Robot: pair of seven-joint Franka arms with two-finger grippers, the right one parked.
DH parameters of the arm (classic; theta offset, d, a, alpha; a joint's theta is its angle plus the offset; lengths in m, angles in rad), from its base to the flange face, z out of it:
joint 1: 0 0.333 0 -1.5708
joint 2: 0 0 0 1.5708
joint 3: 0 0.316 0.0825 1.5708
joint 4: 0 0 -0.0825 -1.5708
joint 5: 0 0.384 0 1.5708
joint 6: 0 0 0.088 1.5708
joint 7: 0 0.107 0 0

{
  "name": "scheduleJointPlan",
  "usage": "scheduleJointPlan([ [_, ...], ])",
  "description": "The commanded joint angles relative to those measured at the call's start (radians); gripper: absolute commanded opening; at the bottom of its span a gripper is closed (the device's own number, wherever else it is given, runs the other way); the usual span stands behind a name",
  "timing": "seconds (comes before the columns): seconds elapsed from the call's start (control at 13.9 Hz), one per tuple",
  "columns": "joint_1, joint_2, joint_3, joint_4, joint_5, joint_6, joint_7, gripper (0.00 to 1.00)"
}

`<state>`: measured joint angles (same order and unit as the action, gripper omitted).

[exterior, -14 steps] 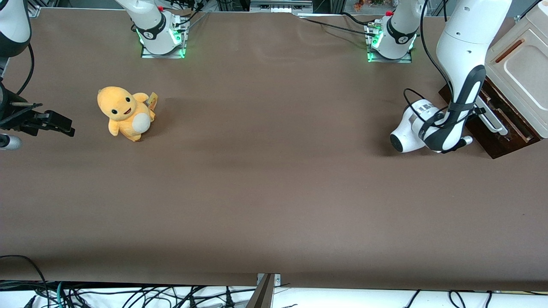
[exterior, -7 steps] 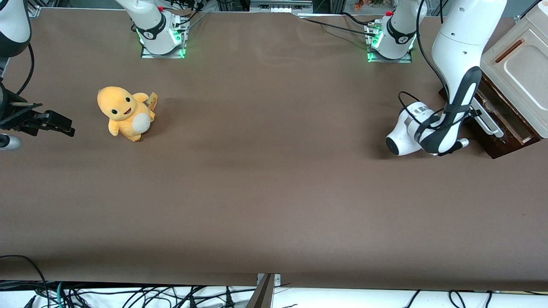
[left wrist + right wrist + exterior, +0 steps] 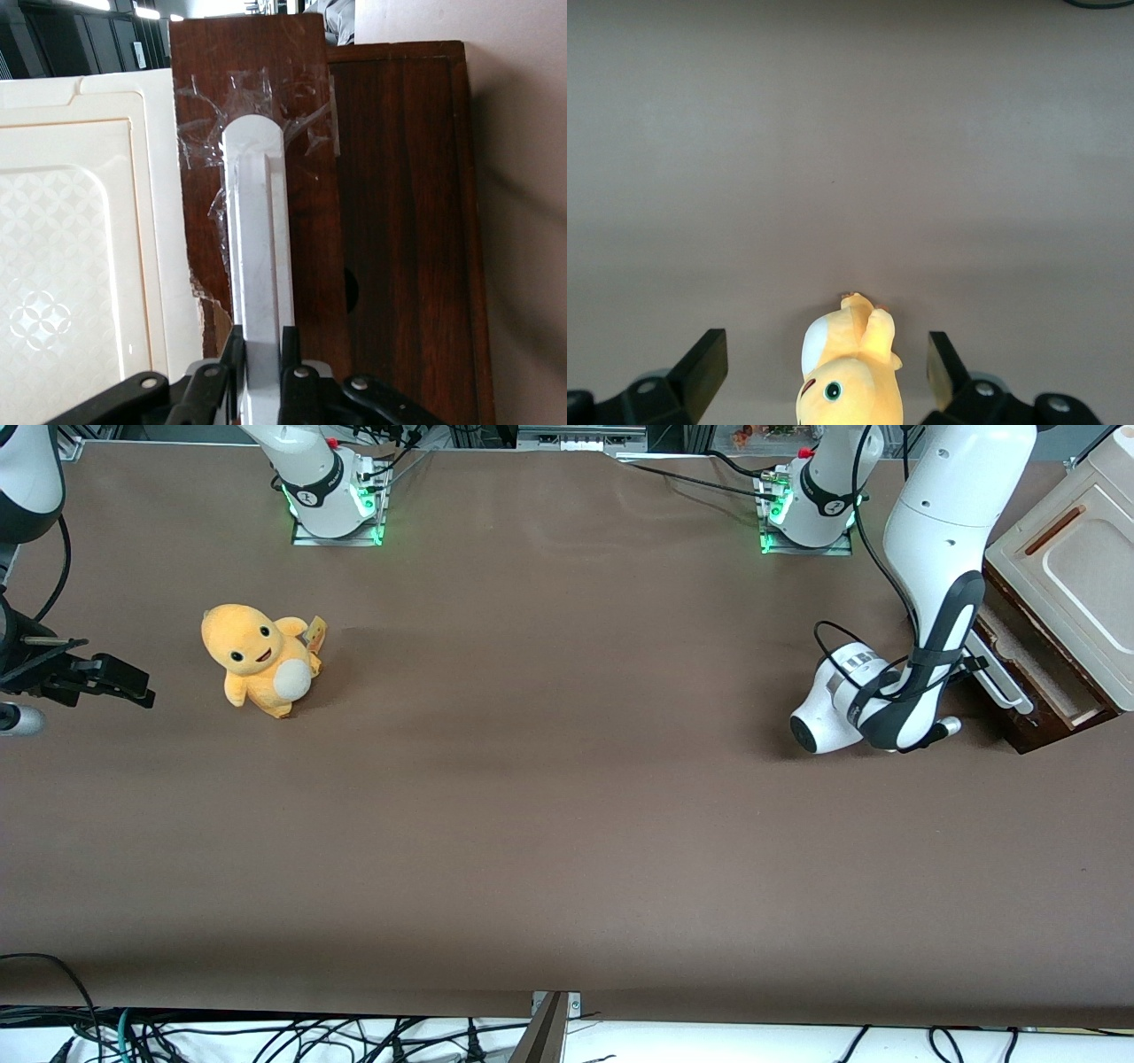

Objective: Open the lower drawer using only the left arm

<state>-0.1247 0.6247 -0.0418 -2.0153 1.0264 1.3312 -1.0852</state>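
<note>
Robotics lab; bolted arm bases (image 3: 335, 491), brown table (image 3: 549, 797), tangled cables (image 3: 266, 1036)

The big white jointed left arm (image 3: 939, 540) reaches down to the long white bar handle (image 3: 999, 677) of the dark brown wooden lower drawer (image 3: 1032, 673), which stands partly out of the cream-topped small cabinet (image 3: 1072, 576). Its black two-finger gripper (image 3: 973, 662) sits at that handle. A yellow plush toy (image 3: 257, 660) lies toward the parked arm's end of the brown table (image 3: 549, 824).
</note>
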Motion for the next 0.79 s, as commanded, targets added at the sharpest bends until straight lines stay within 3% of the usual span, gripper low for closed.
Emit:
scheduleJointPlan([
  [0.0,-0.024,0.012,0.005,0.030,-0.048,-0.037,0.034,0.02],
  [0.72,-0.027,0.013,0.003,0.043,-0.049,-0.038,0.036,0.02],
])
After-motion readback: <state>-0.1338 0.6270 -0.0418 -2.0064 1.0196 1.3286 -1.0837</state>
